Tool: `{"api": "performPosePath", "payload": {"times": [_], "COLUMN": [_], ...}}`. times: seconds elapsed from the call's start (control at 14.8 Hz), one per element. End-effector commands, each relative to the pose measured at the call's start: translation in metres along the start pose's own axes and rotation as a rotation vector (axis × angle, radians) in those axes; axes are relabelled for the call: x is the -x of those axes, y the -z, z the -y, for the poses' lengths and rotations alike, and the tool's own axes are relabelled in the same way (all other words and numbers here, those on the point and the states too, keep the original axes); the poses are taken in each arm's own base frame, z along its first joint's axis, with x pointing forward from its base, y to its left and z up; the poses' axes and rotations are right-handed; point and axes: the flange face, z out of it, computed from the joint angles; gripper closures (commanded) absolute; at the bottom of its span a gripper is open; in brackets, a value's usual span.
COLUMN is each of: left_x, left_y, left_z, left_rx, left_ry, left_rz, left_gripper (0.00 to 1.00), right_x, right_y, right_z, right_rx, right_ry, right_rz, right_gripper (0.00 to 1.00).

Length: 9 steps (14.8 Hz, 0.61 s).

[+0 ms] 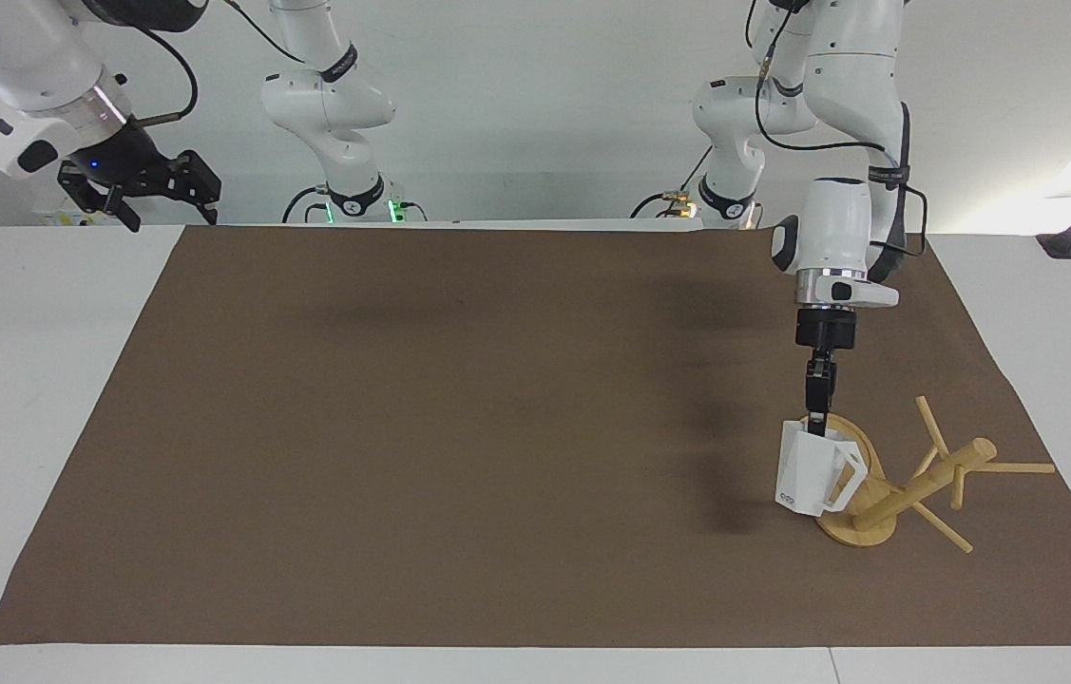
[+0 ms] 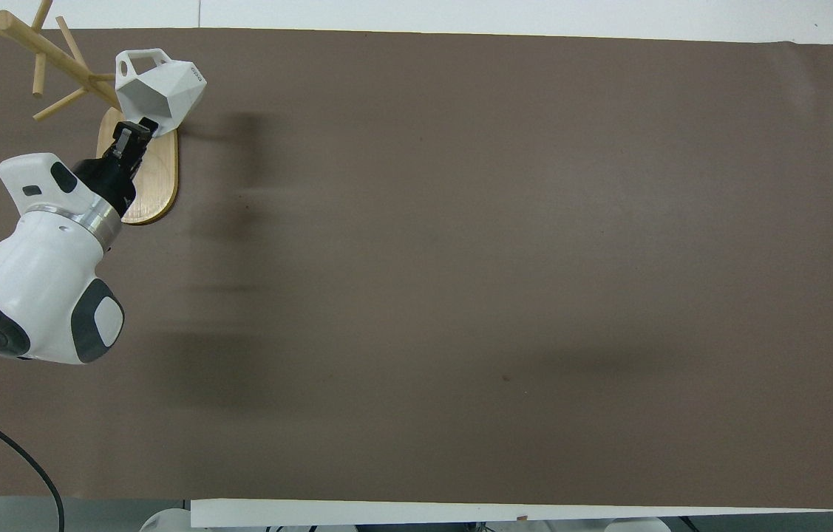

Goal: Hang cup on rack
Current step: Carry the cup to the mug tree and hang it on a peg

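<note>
White faceted cup [image 1: 814, 470] with a hexagonal rim, an angular handle and a small dark mark low on its side hangs in the air over the oval base of the light bamboo rack [image 1: 880, 496], just beside the round central post. The left end effector [image 1: 817, 425] slants downward and pinches the cup's rim between its closed fingers, so the cup dangles below it with its handle turned toward the post and thin pegs. In the overhead view the cup [image 2: 158, 89] covers the base's end farther from the robots, and the handle overlaps a peg; whether they touch cannot be told. The rack stands on the brown mat [image 1: 459, 427] covering the desk, at the left arm's end. The right end effector [image 1: 143, 183] waits raised above the desk's edge at the right arm's end, fingers spread apart.
</note>
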Motion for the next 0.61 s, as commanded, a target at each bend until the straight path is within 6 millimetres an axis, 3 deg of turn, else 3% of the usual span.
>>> {"api": "performPosePath", "payload": {"times": [0.0,0.47,0.54], "left_x": [-0.006,-0.022,-0.028], "left_y": [-0.005,-0.016,-0.018], "left_z": [0.003,0.034,0.039], "left_rx": [0.007,-0.064,-0.099], "left_ry": [-0.006,0.024,0.034], "left_rz": [-0.005,-0.011,-0.008], "left_gripper": [1.00,1.00,0.84], "right_x": [0.010,-0.004,-0.006], "right_y": [0.006,-0.012,-0.012], "right_z": [-0.004,-0.007,-0.007], "right_rx": [0.011,0.005,0.000], "right_ry": [-0.093,-0.101,-0.102], "right_rz": [0.018,0.070,0.066], "right_gripper": [0.00,0.00,0.00]}}
